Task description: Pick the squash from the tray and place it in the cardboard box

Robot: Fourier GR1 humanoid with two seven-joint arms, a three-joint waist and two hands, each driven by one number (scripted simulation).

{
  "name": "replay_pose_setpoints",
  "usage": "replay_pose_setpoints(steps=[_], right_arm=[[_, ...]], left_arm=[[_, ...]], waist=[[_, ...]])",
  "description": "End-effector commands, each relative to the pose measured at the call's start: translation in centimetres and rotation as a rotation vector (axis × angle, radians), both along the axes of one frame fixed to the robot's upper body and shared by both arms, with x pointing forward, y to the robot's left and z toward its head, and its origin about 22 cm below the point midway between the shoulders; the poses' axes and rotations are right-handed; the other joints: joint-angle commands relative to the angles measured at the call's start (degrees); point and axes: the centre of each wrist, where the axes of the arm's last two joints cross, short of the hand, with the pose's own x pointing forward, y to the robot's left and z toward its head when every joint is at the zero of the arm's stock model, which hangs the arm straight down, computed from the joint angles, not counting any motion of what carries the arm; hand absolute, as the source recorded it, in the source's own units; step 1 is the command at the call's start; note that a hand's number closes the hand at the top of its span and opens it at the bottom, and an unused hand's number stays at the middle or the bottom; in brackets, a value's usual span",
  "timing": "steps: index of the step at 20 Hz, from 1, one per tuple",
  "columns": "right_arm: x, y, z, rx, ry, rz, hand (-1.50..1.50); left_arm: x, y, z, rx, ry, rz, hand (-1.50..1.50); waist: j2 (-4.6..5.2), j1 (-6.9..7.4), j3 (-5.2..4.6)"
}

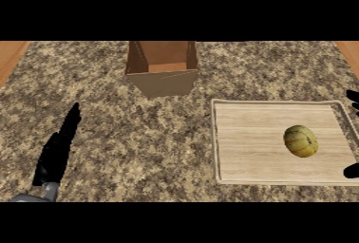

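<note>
On tray (231, 142), squash (301, 141) lies near right hand (353, 102); grip state unclear.

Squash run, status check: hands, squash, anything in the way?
Left hand open, resting. Right hand at tray's edge. Squash untouched on tray. Cardboard box open, unobstructed.

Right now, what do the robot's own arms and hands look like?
The left hand is black, long and narrow, tapering to slim fingertips, on a grey forearm at the lower left. Of the right hand only black finger shapes show at the right edge. No cables or markings are visible.
</note>
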Motion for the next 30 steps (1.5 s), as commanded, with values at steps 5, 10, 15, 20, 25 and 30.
replay_pose_setpoints(steps=[5, 10, 15, 20, 25, 30], right_arm=[[-0.8, 3.0, -0.9, -0.046, 0.064, -0.04, -1.5], [-0.6, 3.0, -2.0, -0.069, 0.1, -0.028, -1.5], [-0.1, 3.8, -4.7, -0.059, 0.101, -0.032, -1.5], [-1.8, 3.6, -5.2, -0.06, 0.108, -0.029, -1.5], [0.9, 5.1, -4.9, -0.047, 0.08, -0.054, -1.5], [0.4, 2.6, -5.9, -0.052, 0.088, -0.04, -1.5]], left_arm=[[-0.3, 0.5, 1.6, 0.005, 0.005, 0.004, 0.0], [0.4, 1.1, 2.1, 0.004, -0.012, 0.008, 0.0], [-1.7, -0.5, 0.8, 0.001, -0.004, -0.007, 0.0], [-0.7, 1.4, 0.0, -0.008, 0.011, 0.012, 0.0], [0.0, 2.2, 0.0, 0.007, 0.0, 0.023, 0.0], [0.6, 2.1, 0.0, 0.01, -0.005, 0.0, 0.0]], waist=[[-0.04, -0.08, 0.03], [0.0, -0.07, 0.03], [0.0, 0.08, 0.05], [0.0, -0.2, 0.03], [0.04, -0.01, 0.03], [0.05, -0.11, 0.03]])
